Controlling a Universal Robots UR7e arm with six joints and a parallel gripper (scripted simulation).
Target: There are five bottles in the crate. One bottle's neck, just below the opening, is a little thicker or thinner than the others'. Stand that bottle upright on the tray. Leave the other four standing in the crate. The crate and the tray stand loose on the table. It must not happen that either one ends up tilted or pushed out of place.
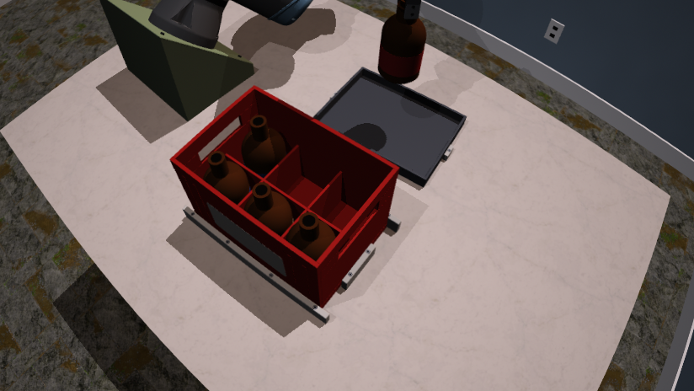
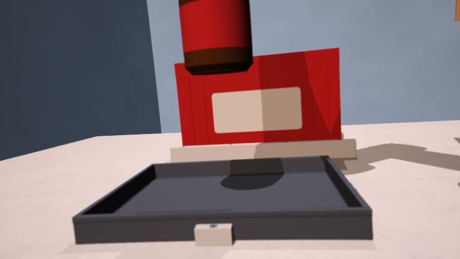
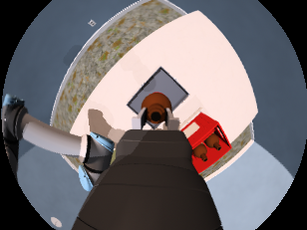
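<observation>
My gripper [image 1: 408, 8] is shut on the neck of a brown bottle with a red label [image 1: 402, 45]. The bottle hangs upright in the air above the dark grey tray [image 1: 393, 123]. In the exterior view its base [image 2: 217, 62] is well above the tray floor [image 2: 231, 192], and its shadow falls on the tray's far side. The red crate [image 1: 286, 191] holds several brown bottles, such as one at the back left [image 1: 262, 145] and one at the front right [image 1: 311, 235]. Two crate cells are empty. In the wrist view the bottle top [image 3: 156, 109] sits over the tray [image 3: 157, 90].
An olive-green arm pedestal [image 1: 169, 62] stands at the back left of the table. Pale stop rails [image 1: 257, 265] lie along the crate's sides, and a small block [image 2: 213, 234] touches the tray's near edge. The table edge curves close behind the tray.
</observation>
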